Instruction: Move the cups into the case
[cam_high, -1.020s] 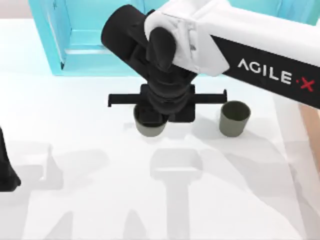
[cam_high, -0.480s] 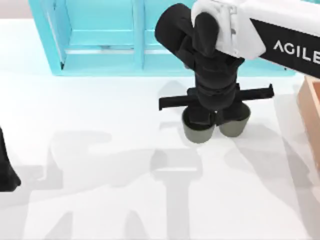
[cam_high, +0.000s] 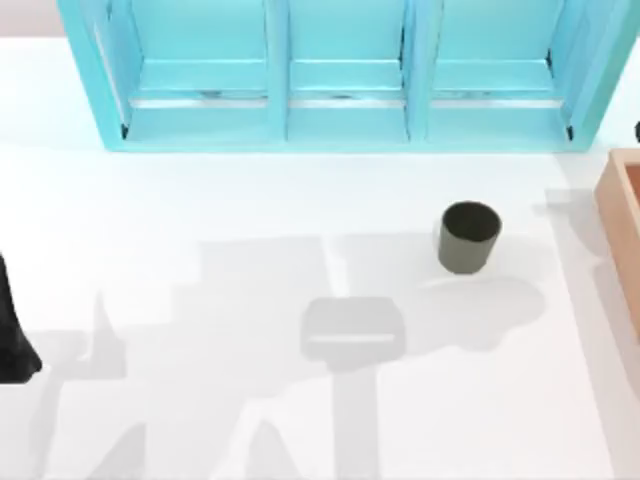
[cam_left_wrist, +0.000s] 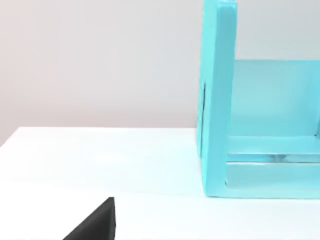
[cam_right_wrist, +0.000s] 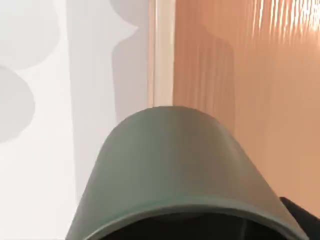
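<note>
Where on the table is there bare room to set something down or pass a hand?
Wide bare white table runs between the turquoise shelf unit and the near edge, left of the standing cup. Tighter: the strip between that cup and the orange case. The carried cup hangs over the case's edge.

The carried cup (cam_right_wrist: 175, 170) is cut off at its mouth by the right wrist view's edge; the orange case (cam_high: 622, 235) is cropped at the top view's right edge, the left arm (cam_high: 12, 335) at its left
</note>
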